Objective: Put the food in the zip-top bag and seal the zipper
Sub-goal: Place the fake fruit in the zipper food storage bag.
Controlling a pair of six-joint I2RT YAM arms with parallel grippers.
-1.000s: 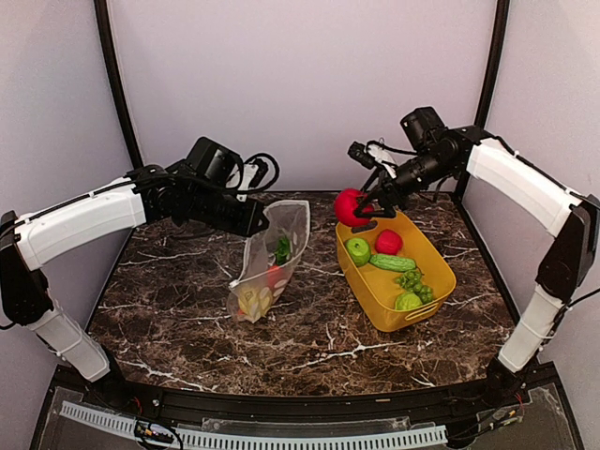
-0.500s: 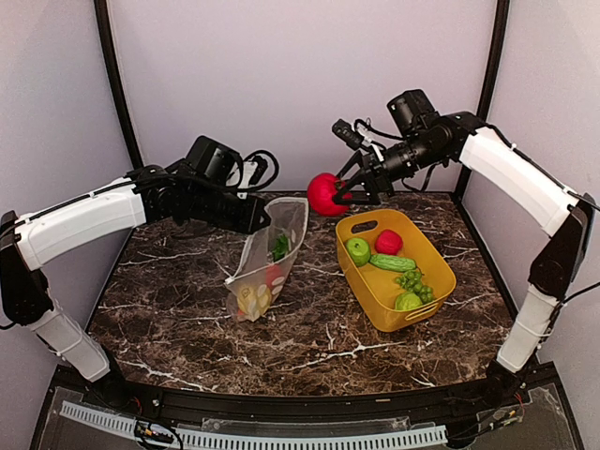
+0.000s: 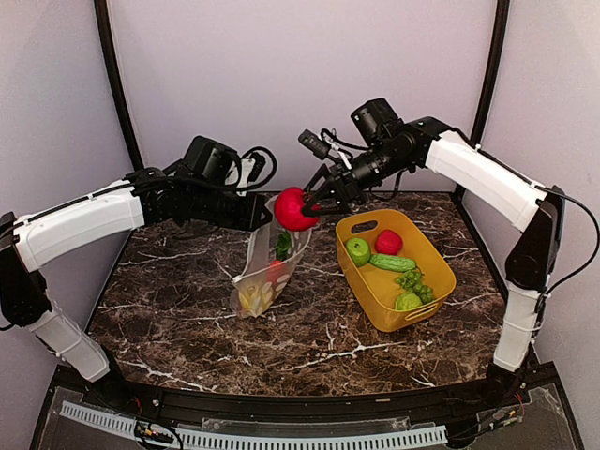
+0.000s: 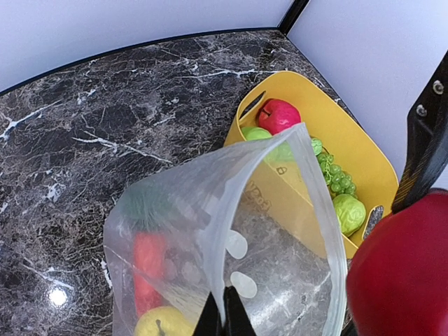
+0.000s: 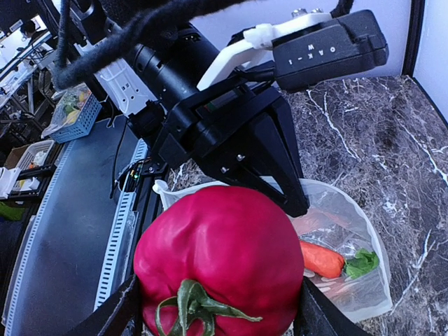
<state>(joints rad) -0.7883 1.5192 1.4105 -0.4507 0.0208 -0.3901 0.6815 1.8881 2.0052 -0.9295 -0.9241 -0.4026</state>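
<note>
Above the zip-top bag (image 3: pixel 270 267) pinched by the left tool (image 4: pixel 224 316), the right tool (image 5: pixel 215 315) grips a red tomato (image 5: pixel 220 248).

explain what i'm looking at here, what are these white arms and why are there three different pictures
These are two robot arms bolted to a marble-look table. The wide picture comes from a fixed camera above and behind them. The other two come from a small camera on each wrist. The left end effector is shut on the rim of a clear dotted bag, holding it up and open. Some toy food already sits inside. The right end effector holds a red toy tomato close to the bag's open mouth. A yellow basket beside it holds more toy fruit and vegetables.
</note>
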